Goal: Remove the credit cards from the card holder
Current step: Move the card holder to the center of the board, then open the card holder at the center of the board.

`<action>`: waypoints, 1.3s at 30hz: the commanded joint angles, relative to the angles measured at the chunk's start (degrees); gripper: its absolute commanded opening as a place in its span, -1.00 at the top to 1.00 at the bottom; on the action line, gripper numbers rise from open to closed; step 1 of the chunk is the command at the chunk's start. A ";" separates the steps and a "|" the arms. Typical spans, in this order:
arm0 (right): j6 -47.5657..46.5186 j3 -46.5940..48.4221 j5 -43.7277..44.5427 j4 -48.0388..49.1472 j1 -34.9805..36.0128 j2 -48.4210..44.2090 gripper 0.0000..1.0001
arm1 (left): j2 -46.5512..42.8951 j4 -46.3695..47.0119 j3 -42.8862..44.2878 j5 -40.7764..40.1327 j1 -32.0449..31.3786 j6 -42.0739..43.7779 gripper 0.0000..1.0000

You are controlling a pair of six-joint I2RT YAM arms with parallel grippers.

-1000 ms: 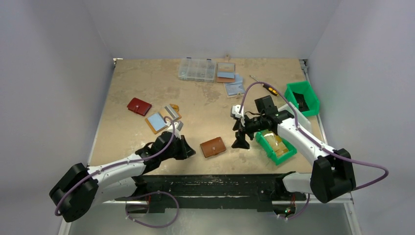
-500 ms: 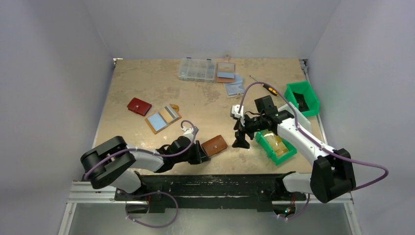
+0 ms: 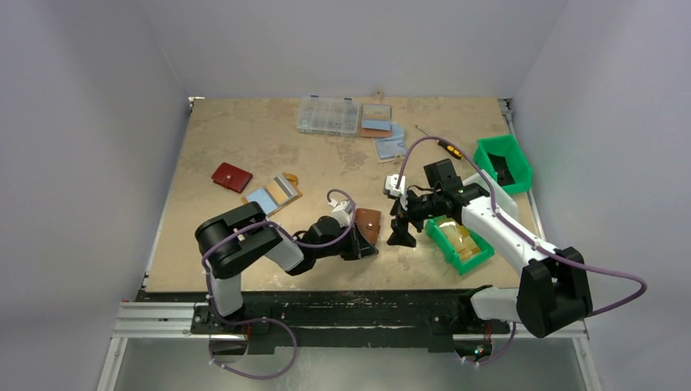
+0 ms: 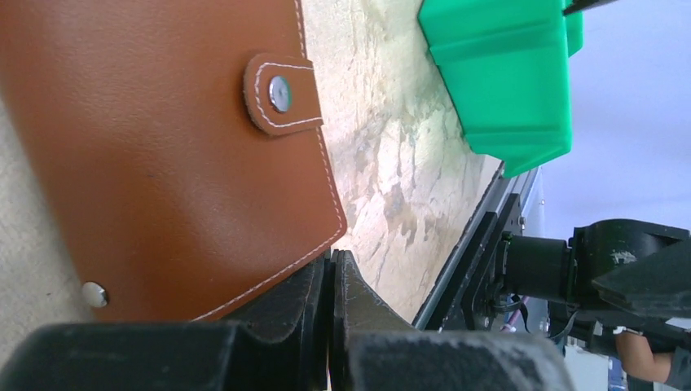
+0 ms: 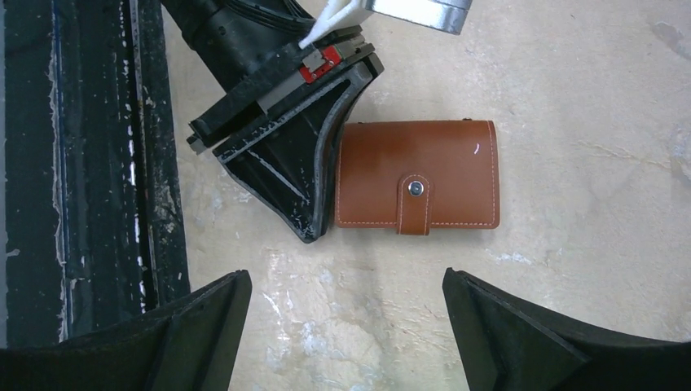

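The card holder [image 3: 367, 225] is a brown leather wallet lying flat on the table, closed, its snap tab fastened [image 4: 279, 94]. No credit cards show; the closed cover hides the inside. My left gripper [image 3: 361, 247] is shut, its joined fingertips [image 4: 334, 259] pressed against the holder's near edge and gripping nothing. In the right wrist view the holder [image 5: 417, 186] lies beside that left finger [image 5: 314, 187]. My right gripper [image 3: 400, 236] hangs open just right of the holder, with bare table between its fingers [image 5: 344, 277].
A green bin [image 3: 468, 261] with yellowish contents sits right of my right gripper, and another green bin [image 3: 503, 161] stands behind it. A dark red wallet [image 3: 231, 177] and an open holder with a blue card [image 3: 271, 195] lie at left. A clear organizer box [image 3: 327, 116] is at the back.
My shut left gripper swept right along the near table, pushing and turning the card holder toward my right gripper. The right arm stayed put.
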 commanded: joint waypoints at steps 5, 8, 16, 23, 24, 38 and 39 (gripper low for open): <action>-1.75 2.57 1.04 -0.88 0.08 1.21 -0.98 | -9.14 -3.00 -4.84 4.02 -0.10 8.06 0.60; -2.11 2.68 1.21 -1.02 0.08 1.35 -0.98 | -17.28 -9.49 -8.28 3.12 -0.10 11.31 0.34; 0.38 2.16 0.71 1.34 0.06 1.08 -0.98 | -41.93 -28.97 -11.82 -11.36 -0.08 18.66 -0.67; 8.18 2.71 -3.64 4.36 0.07 2.29 -0.98 | -44.50 -28.91 -11.92 -16.76 1.14 16.83 -1.00; 9.61 2.76 -3.92 5.06 0.03 2.56 -0.97 | -43.45 -28.20 -11.84 -16.24 1.64 16.12 -1.00; 46.55 4.83 5.11 21.67 0.14 12.31 -0.98 | -33.92 -17.36 -11.83 -13.49 3.47 12.37 -0.93; 47.14 5.59 5.44 21.53 0.15 13.78 -0.97 | -33.46 -17.09 -11.81 -13.60 3.50 12.39 -0.92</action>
